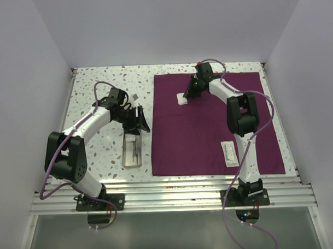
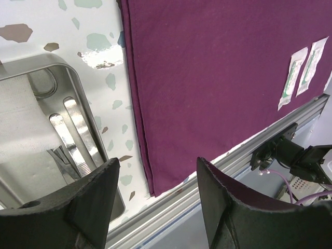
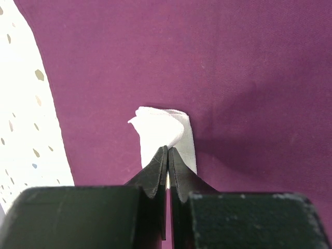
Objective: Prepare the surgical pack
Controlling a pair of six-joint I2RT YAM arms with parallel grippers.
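Note:
The dark magenta cloth (image 1: 215, 123) lies flat on the right half of the table. At its far left part my right gripper (image 1: 190, 93) is shut on a white gauze square (image 3: 161, 132), pinching it so it bunches up; the tips (image 3: 168, 150) meet on it. The steel tray (image 1: 133, 150) sits on the speckled table left of the cloth, with thin metal instruments (image 2: 78, 135) inside. My left gripper (image 2: 158, 168) hangs open above the strip between the tray's rim (image 2: 78, 78) and the cloth's edge (image 2: 140, 129), holding nothing.
Two white sealed packets (image 1: 230, 154) lie on the cloth's near right part, also in the left wrist view (image 2: 303, 72). Aluminium rails (image 1: 174, 192) run along the near edge. White walls close in the table on three sides.

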